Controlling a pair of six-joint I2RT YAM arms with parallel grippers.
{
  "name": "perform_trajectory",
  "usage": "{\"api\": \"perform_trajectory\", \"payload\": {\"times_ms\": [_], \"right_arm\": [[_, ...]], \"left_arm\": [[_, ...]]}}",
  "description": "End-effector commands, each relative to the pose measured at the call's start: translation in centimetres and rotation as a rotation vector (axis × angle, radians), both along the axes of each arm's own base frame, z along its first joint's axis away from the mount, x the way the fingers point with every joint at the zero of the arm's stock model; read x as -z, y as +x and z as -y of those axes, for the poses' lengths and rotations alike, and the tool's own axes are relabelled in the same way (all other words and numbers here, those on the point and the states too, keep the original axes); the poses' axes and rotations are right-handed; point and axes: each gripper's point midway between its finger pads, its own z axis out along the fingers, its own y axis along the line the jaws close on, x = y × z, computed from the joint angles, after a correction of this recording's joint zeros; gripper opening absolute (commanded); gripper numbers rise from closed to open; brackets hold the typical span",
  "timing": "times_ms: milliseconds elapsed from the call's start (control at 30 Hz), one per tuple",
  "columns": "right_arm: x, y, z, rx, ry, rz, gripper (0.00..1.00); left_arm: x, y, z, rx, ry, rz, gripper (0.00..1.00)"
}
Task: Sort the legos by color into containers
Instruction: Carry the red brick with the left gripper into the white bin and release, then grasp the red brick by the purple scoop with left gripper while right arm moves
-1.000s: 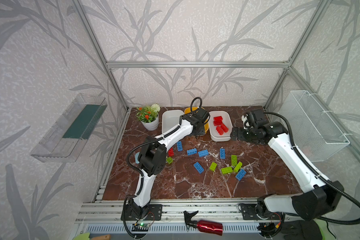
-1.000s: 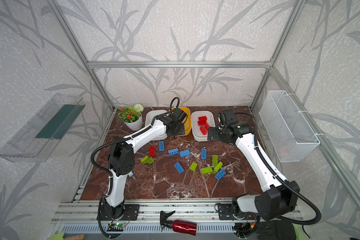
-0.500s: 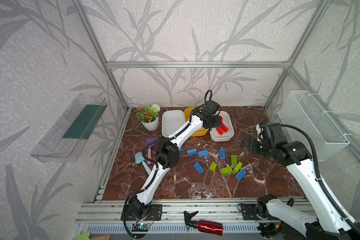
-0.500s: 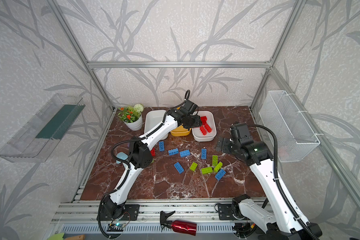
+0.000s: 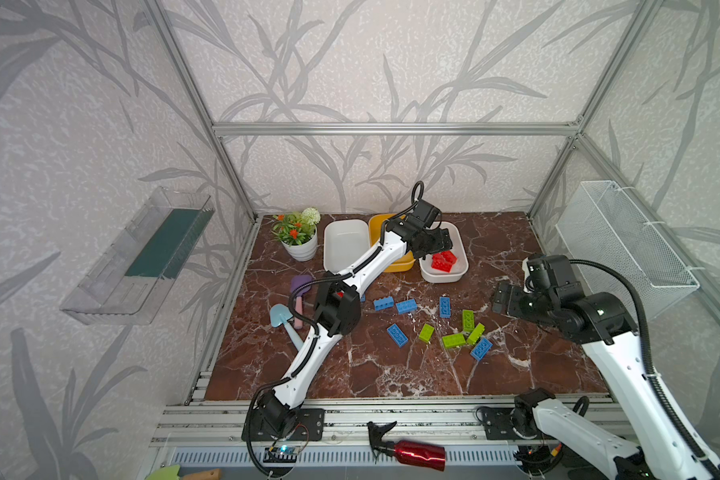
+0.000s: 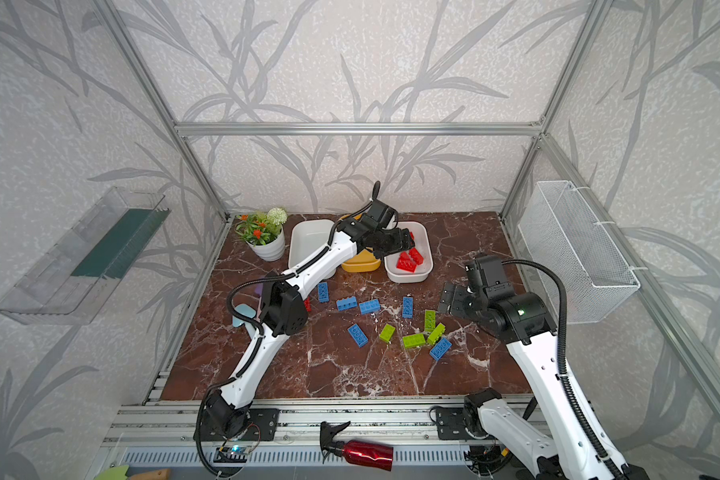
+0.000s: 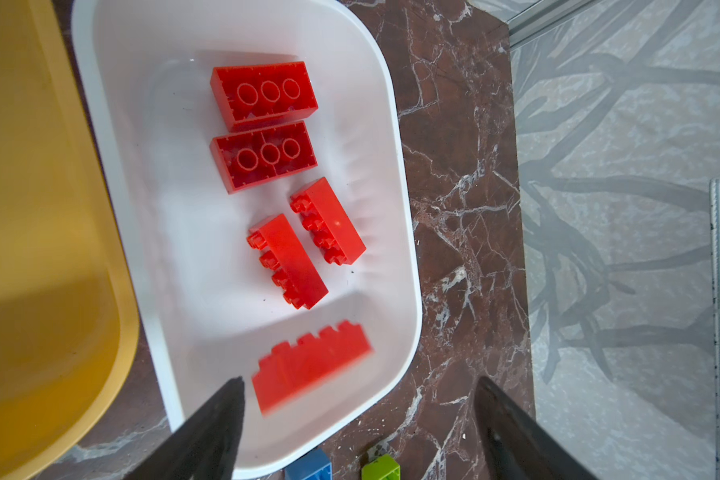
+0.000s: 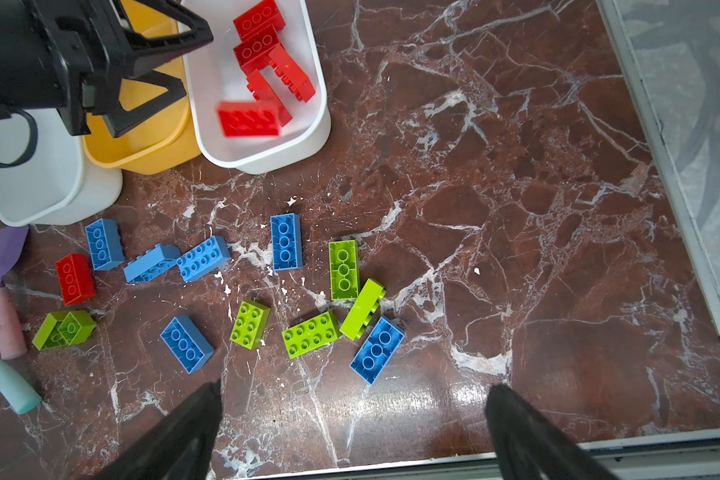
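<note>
Left wrist view: the left hand [image 7: 357, 384] is spread wide and empty over the white tub [image 7: 391, 137], a blurry red lego [image 7: 312, 365] inside with four more, while the right hand [image 8: 352, 388] gapes above the table [image 8: 516, 166] near loose blue legos [image 8: 285, 241] and green legos [image 8: 344, 270].

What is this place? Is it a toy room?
Probably a robot lab test booth: a left arm and right arm are mounted along a marble-look table, boxed in by a metal frame. The bricks look like sorting practice.
</note>
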Motion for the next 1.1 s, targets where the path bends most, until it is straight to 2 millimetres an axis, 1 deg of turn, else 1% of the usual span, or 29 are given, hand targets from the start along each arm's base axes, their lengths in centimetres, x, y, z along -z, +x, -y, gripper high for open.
{"api": "perform_trajectory", "payload": {"times_ms": [0,133,200,267,300,367,433,467,500,533,567,600,700,733,800,900,1000,1067], "right_arm": [[-0.8,0.1,0.0,-0.005,-0.008,0.007,0.99],[-1.0,0.3,-0.2,-0.024,-0.011,0.01,0.99],[-0.9,0.6,-0.4,-0.036,-0.01,0.009,0.99],[-0.7,1.1,-0.8,-0.049,0.001,0.009,0.99],[-0.6,1.4,-1.2,-0.06,0.011,0.007,0.99],[-0.5,2.1,-2.0,-0.081,0.033,0.006,0.99],[-0.3,2.9,-2.9,-0.108,0.059,0.005,0.99],[-0.3,3.3,-3.4,-0.122,0.069,0.006,0.99],[-0.2,3.7,-3.9,-0.139,0.076,0.006,0.99],[-0.2,4.1,-4.3,-0.153,0.078,0.006,0.99],[-0.2,4.4,-4.8,-0.171,0.076,0.007,0.99],[0.0,4.7,-5.4,-0.193,0.071,0.004,0.99],[0.3,5.5,-7.5,-0.252,0.064,-0.004,0.99],[0.5,5.7,-8.2,-0.271,0.064,-0.01,0.99],[0.8,6.0,-10.0,-0.315,0.068,-0.021,0.99],[1.2,6.3,-12.6,-0.382,0.068,-0.039,0.99],[1.5,6.2,-14.9,-0.442,0.066,-0.053,0.99],[1.7,6.1,-16.0,-0.469,0.07,-0.06,0.99]], "left_arm": [[-1.7,1.2,-0.1,-0.012,-0.014,0.062,0.95],[-2.9,1.5,-1.0,-0.028,0.004,0.088,0.95],[-3.7,1.1,-2.0,-0.031,0.04,0.103,0.95],[-4.1,0.5,-3.3,-0.041,0.087,0.11,0.95],[-4.8,0.3,-4.3,-0.06,0.101,0.119,0.95],[-5.3,-0.5,-6.2,-0.098,0.114,0.118,0.95],[-4.4,-1.7,-8.8,-0.153,0.13,0.09,0.95],[-4.3,-2.3,-10.3,-0.185,0.132,0.084,0.95],[-3.7,-3.2,-11.7,-0.214,0.141,0.075,0.95],[-3.7,-3.9,-13.0,-0.242,0.147,0.075,0.95],[-2.9,-5.0,-14.8,-0.276,0.174,0.061,0.95],[-2.6,-6.1,-16.4,-0.311,0.199,0.049,0.95],[-0.7,-9.4,-21.1,-0.391,0.313,0.018,0.95],[-0.6,-10.2,-22.3,-0.407,0.335,0.018,0.95],[0.8,-12.1,-24.8,-0.44,0.391,-0.005,0.95],[2.5,-14.2,-28.1,-0.486,0.449,-0.038,0.94],[4.1,-15.3,-30.8,-0.524,0.522,-0.053,0.94],[5.0,-15.6,-31.9,-0.529,0.548,-0.067,0.93]]}}
